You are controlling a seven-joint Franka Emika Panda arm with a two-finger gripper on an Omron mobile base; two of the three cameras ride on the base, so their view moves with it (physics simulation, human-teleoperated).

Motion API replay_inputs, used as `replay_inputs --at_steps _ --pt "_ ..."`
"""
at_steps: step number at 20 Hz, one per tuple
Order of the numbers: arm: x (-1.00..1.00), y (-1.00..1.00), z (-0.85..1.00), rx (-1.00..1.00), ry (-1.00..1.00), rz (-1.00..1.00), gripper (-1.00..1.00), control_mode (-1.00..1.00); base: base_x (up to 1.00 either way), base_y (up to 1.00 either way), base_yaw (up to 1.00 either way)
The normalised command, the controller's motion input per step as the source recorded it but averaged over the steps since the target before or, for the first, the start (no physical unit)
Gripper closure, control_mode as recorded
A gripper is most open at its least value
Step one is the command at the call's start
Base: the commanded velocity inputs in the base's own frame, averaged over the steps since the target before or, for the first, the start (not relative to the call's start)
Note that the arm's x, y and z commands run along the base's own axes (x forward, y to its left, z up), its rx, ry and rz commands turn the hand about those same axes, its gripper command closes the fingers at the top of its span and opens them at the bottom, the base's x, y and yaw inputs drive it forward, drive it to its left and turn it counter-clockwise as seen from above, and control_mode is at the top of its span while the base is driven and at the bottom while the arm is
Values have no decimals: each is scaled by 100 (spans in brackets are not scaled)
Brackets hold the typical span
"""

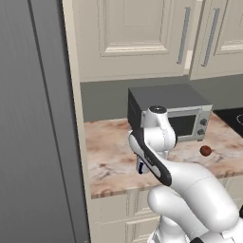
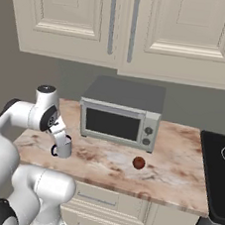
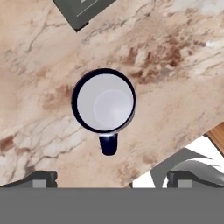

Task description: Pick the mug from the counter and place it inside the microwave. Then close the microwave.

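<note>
The mug [image 3: 103,100] stands upright on the counter [image 3: 175,65], seen from straight above in the hand view: pale inside, dark rim, dark handle pointing toward the bottom of that view. My gripper [image 3: 114,178] hovers above it, open, its two fingertips spread wide on either side of the handle's line and holding nothing. In the right base view the mug [image 2: 64,148] sits near the counter's [image 2: 177,167] left end, just under my hand. In the left base view my arm hides most of the mug [image 1: 140,166]. The microwave is in view.
The microwave, a dark grey box with a silver-framed front [image 2: 121,116], stands at the back of the counter, behind the mug. A small red-brown ball [image 2: 138,162] lies to the right. A black stovetop [image 2: 222,168] borders the counter's right end. A tall grey panel [image 1: 33,118] stands left.
</note>
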Motion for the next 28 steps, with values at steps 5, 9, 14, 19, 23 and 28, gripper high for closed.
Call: replay_inputs --at_steps 5,9,14,19,23,28 --pt "0 0 -7 0 0 0 -100 -100 0 0 0" --pt "0 1 -1 -5 0 0 -100 -100 0 0 0" --pt "0 8 -7 -9 0 0 -100 -100 0 0 0" --pt "5 1 -16 -4 0 0 -100 -100 0 0 0" --pt "21 0 -22 0 0 0 -100 -100 0 0 0" --pt "17 0 -11 0 0 0 -100 -100 0 0 0"
